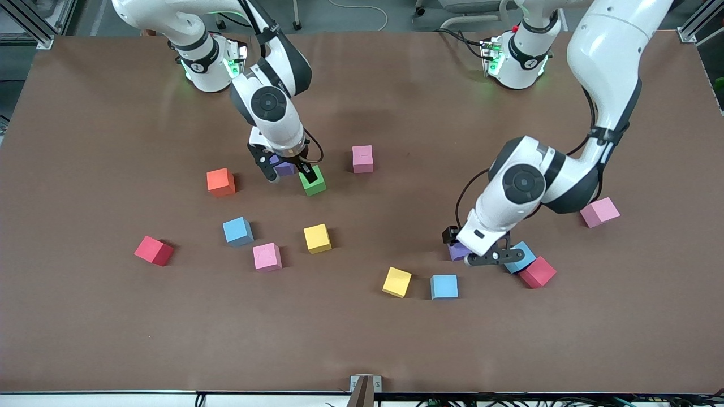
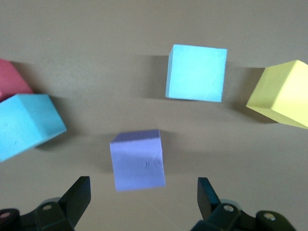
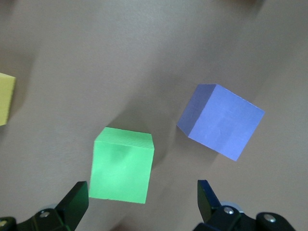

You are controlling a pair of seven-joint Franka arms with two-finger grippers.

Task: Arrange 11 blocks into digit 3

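Blocks scattered loose across the table (image 1: pixel 362 339), no digit begun. Left claw (image 2: pixel 144 202) wide around a purple block (image 2: pixel 138 160); could nudge the blue block (image 2: pixel 24 125) close by. Right claw (image 3: pixel 143 204) wide, off-centre over the green block (image 3: pixel 121 164); might clip its edge.

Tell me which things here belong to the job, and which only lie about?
Job: green cube, purple cubes, blue cubes, yellow cubes, pink cubes, red cubes (thirteen; eleven needed); right gripper open over green, left gripper open over purple.
Lying about: orange cube.
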